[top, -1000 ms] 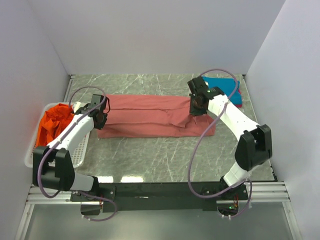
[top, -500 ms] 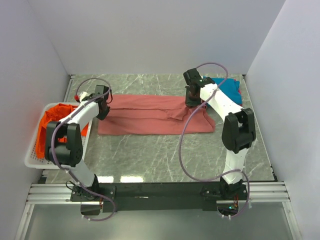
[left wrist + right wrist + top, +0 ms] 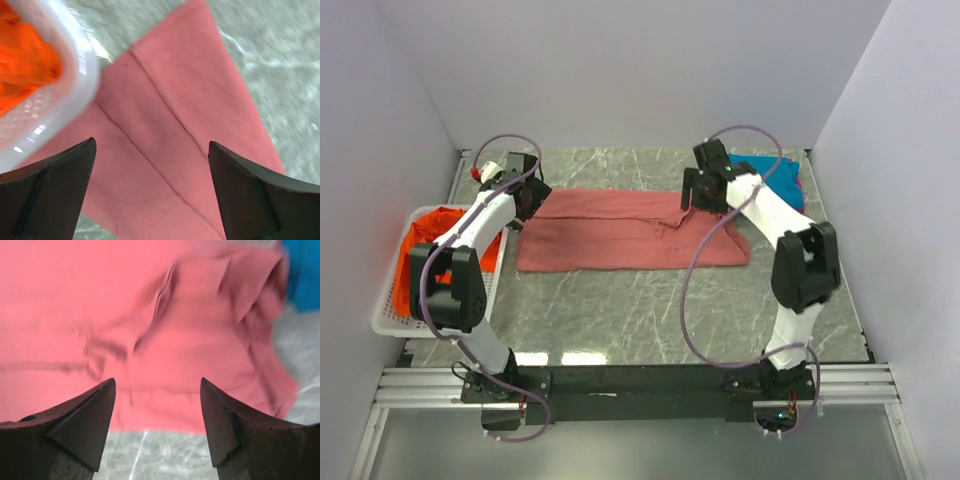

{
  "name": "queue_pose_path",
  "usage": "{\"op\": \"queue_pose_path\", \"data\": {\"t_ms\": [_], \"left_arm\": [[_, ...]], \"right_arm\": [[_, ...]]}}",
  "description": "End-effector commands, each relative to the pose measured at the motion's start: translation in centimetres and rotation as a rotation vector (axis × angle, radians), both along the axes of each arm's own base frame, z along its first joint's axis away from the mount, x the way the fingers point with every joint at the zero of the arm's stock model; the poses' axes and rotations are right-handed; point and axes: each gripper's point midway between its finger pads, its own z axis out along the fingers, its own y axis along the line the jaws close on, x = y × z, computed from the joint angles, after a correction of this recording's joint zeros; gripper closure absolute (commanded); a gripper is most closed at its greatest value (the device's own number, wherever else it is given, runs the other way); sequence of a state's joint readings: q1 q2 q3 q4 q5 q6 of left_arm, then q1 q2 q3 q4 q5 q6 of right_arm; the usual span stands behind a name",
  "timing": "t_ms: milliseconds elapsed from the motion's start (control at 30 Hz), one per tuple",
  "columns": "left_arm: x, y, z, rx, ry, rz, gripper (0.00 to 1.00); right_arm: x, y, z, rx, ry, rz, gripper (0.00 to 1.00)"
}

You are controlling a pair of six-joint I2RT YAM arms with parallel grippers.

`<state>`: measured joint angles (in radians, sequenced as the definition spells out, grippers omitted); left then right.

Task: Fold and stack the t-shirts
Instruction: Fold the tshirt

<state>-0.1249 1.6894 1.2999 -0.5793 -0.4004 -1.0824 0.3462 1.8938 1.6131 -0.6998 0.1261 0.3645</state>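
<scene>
The salmon-red t-shirt (image 3: 620, 232) lies flat on the table as a long folded band. My left gripper (image 3: 530, 195) hovers open over its left end, and in the left wrist view nothing sits between the fingers (image 3: 151, 142) but the t-shirt (image 3: 175, 125) below. Above the band's back right part my right gripper (image 3: 698, 195) also stands open; between its fingers (image 3: 157, 381) the creased cloth (image 3: 150, 315) lies loose. An orange t-shirt (image 3: 430, 235) is bunched in the basket. A teal-blue t-shirt (image 3: 775, 175) lies folded at the back right.
The white mesh basket (image 3: 390, 305) stands at the table's left edge, its rim (image 3: 75, 75) close beside the left gripper. White walls close in the back and both sides. Marble tabletop (image 3: 650, 310) shows in front of the salmon-red shirt.
Both grippers have carried the cloth toward the back edge, opened and let go of the salmon-red shirt. The shirt now lies a little narrower front to back.
</scene>
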Motion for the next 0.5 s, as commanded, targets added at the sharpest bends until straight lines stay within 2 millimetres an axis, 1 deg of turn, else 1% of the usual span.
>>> {"op": "queue_pose_path", "data": {"t_ms": [0, 33, 67, 100, 167, 200, 233, 267, 300, 333, 367, 400, 433, 467], "left_arm": [[0.5, -2.5, 2.5, -0.039, -0.075, -0.132, 0.0], [0.5, -2.8, 2.4, -0.044, -0.073, -0.139, 0.01], [0.6, -3.2, 2.4, -0.051, -0.075, -0.151, 0.01], [0.7, -3.5, 2.3, -0.053, -0.074, -0.164, 0.01], [0.9, -4.0, 2.4, -0.061, -0.081, -0.18, 0.01], [1.0, -4.3, 2.3, -0.068, -0.079, -0.189, 0.0], [1.2, -4.4, 2.7, -0.07, -0.086, -0.193, 0.01], [1.2, -4.5, 2.8, -0.07, -0.084, -0.196, 0.01], [1.5, -4.5, 3.3, -0.067, -0.092, -0.199, 0.01], [1.5, -4.4, 3.5, -0.064, -0.094, -0.2, 0.01], [1.6, -4.5, 3.7, -0.06, -0.097, -0.202, 0.01], [1.5, -4.3, 4.0, -0.054, -0.094, -0.199, 0.01], [1.7, -4.1, 4.6, -0.042, -0.102, -0.191, 0.01], [1.7, -3.9, 4.9, -0.036, -0.106, -0.188, 0.01]], "right_arm": [[-1.6, 1.8, 1.5, 0.14, -0.075, 0.084, 0.23], [-2.3, 2.5, 0.3, 0.176, -0.046, 0.112, 0.23], [-2.4, 2.9, -0.1, 0.188, -0.035, 0.121, 0.22], [-2.4, 3.2, -1.2, 0.19, -0.008, 0.127, 0.22], [-1.7, 4.4, -1.2, 0.221, -0.017, 0.159, 0.22], [-1.5, 5.0, -2.3, 0.227, 0.013, 0.167, 0.22], [-0.7, 5.7, -1.7, 0.243, 0.0, 0.18, 0.21], [-0.4, 6.3, -1.8, 0.253, 0.008, 0.187, 0.21], [-0.2, 7.1, -3.2, 0.258, 0.045, 0.189, 0.21], [0.8, 7.9, -2.4, 0.273, 0.022, 0.201, 0.21], [1.4, 8.5, -2.3, 0.282, 0.015, 0.202, 0.21], [1.9, 8.9, -3.7, 0.287, 0.041, 0.188, 0.21], [3.4, 9.7, -2.4, 0.306, 0.007, 0.193, 0.21], [4.0, 10.0, -2.5, 0.31, 0.012, 0.188, 0.21]]}}
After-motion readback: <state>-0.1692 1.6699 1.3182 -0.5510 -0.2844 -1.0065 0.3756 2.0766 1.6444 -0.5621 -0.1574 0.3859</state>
